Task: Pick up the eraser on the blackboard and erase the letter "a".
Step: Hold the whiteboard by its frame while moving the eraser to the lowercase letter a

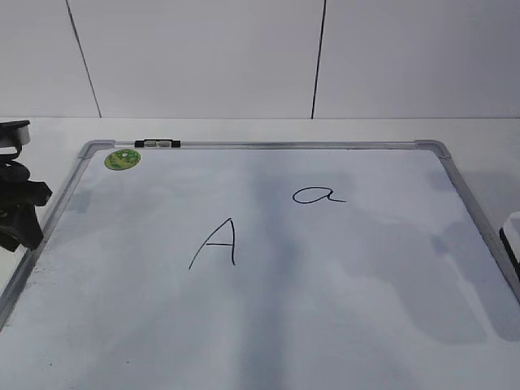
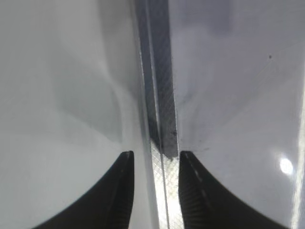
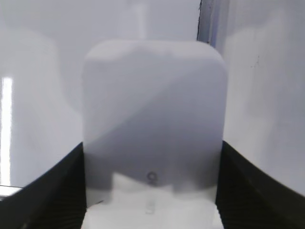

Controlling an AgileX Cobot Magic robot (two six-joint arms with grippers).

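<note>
While our right hand [image 3: 151, 191] clamps the eraser [image 3: 153, 119], our left hand [image 2: 156, 191] sits parted over the blackboard [image 2: 162, 119] frame.

The large white dry-erase blackboard with a silver-grey frame [image 1: 455, 183] runs off the exterior view's bottom edge, hiding its near corners. The oblong white plastic eraser [image 1: 513, 242] is cut by the right edge there; in the right wrist view its near end leaves the frame and the small grey mark is blurred. The black left gripper [image 1: 18, 207] is cropped at the left edge.
</note>
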